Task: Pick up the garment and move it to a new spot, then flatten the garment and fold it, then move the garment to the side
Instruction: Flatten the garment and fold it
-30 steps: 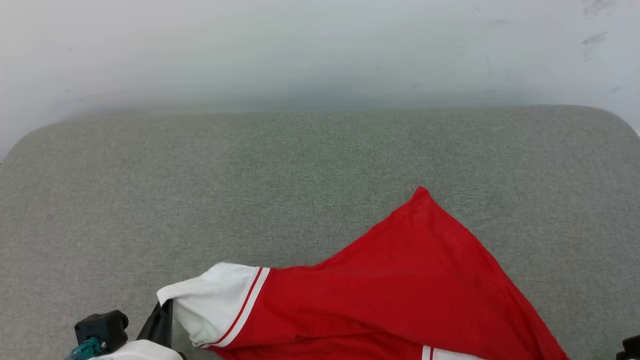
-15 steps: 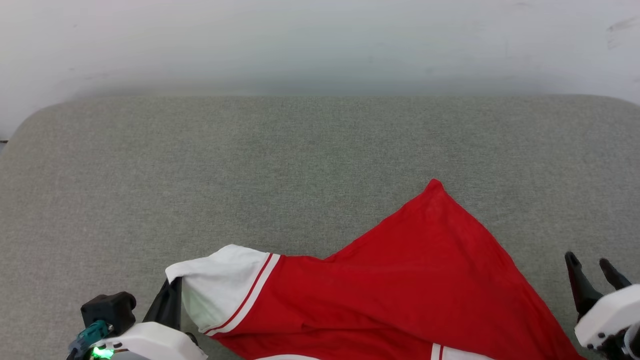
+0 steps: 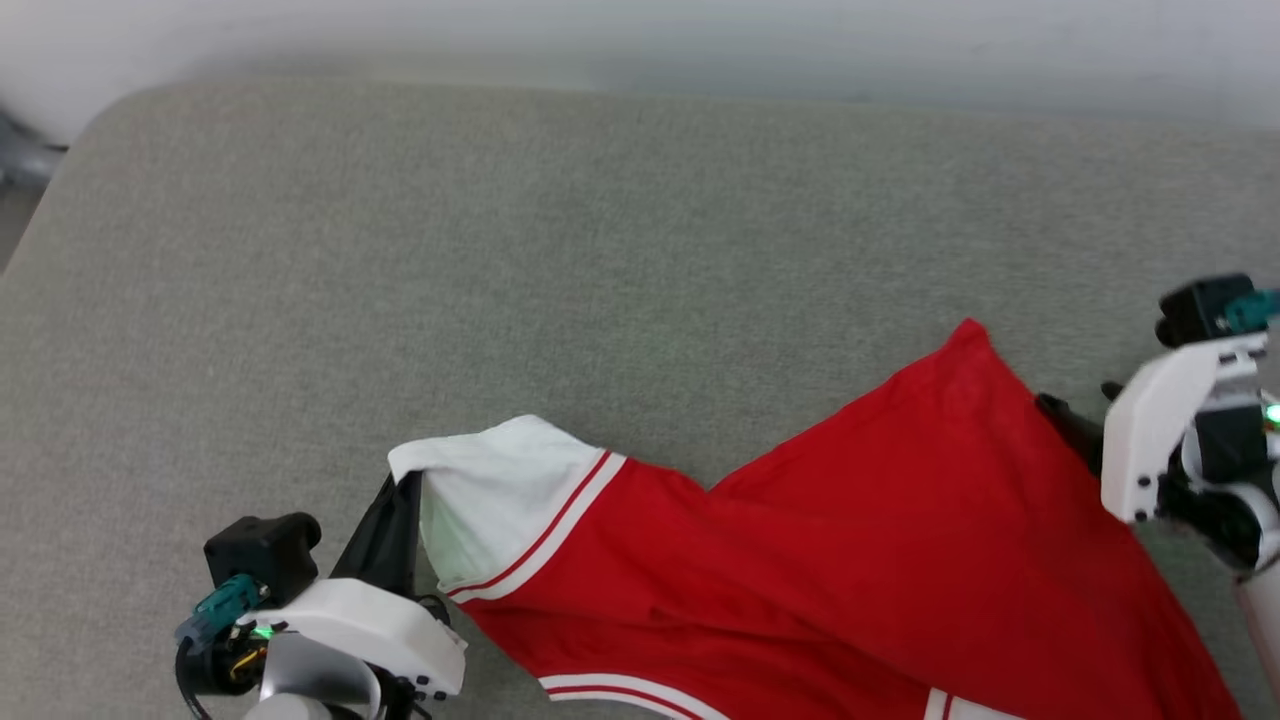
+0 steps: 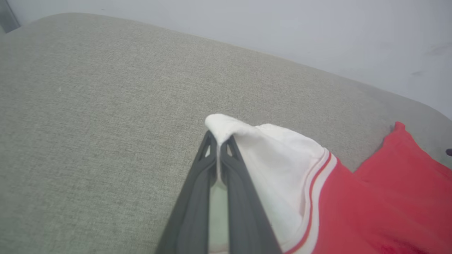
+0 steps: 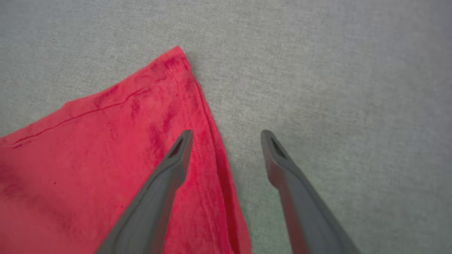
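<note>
A: Non-task stuff?
B: Grey-green woven fabric cushion (image 3: pixel 600 250), rounded far-left corner, spans left to right.
A: Behind it?
B: Plain pale grey wall (image 3: pixel 700 35) along the far edge, with a few faint dark smudges (image 4: pixel 436 49).
A: Anything else?
B: Blurred dark grey object (image 3: pixel 22 160), far left, beside the cushion. Can't tell what.

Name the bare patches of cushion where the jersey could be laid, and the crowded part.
Free: the far band of cushion between the wall and the garment, and the left stretch beyond its white sleeve. Crowded: the near edge, where the garment lies between the left gripper, shut on the sleeve, and the open right gripper.
</note>
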Controlling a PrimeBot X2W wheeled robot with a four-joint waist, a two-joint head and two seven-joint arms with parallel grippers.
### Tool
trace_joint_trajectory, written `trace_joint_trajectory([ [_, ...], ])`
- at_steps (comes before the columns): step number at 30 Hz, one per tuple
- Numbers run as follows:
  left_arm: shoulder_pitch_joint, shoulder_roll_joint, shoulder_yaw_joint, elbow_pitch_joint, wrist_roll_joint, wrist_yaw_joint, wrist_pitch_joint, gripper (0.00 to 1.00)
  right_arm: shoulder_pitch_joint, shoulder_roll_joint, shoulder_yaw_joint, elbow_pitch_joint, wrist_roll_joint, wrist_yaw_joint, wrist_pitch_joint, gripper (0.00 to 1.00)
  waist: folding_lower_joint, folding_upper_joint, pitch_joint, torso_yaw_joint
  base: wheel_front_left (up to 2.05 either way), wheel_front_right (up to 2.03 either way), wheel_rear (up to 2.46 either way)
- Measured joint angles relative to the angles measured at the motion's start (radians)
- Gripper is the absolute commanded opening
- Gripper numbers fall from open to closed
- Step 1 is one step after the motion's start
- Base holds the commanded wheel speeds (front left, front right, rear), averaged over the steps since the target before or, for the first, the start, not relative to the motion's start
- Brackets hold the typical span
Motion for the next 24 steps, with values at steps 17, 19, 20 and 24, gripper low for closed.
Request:
trace_joint_trajectory([
  [17, -0.091, -0.052, -0.023, 0.106, -0.009, -0.065, -0.062, 0.00, -0.254, -0.074, 0.262, 0.177, 0.155, 0.000, 0.211, 0.03, -0.0001, -0.0001, 0.138, 0.096, 0.00, 0.00, 0.00],
  [19, -0.092, -0.054, -0.023, 0.117, -0.012, -0.067, -0.065, 0.00, -0.256, -0.077, 0.267, 0.184, 0.184, 0.000, 0.215, 0.00, -0.0002, 0.0000, 0.137, 0.094, 0.00, 0.00, 0.00],
  [20, -0.092, -0.054, -0.022, 0.121, -0.012, -0.070, -0.066, 0.00, -0.257, -0.078, 0.273, 0.184, 0.189, 0.000, 0.214, 0.00, -0.0002, 0.0000, 0.135, 0.092, 0.00, 0.00, 0.00],
  [24, -0.097, -0.048, -0.018, 0.134, -0.011, -0.077, -0.076, 0.00, -0.257, -0.073, 0.275, 0.193, 0.225, 0.000, 0.157, 0.00, -0.0001, 0.0000, 0.113, 0.083, 0.00, 0.00, 0.00],
])
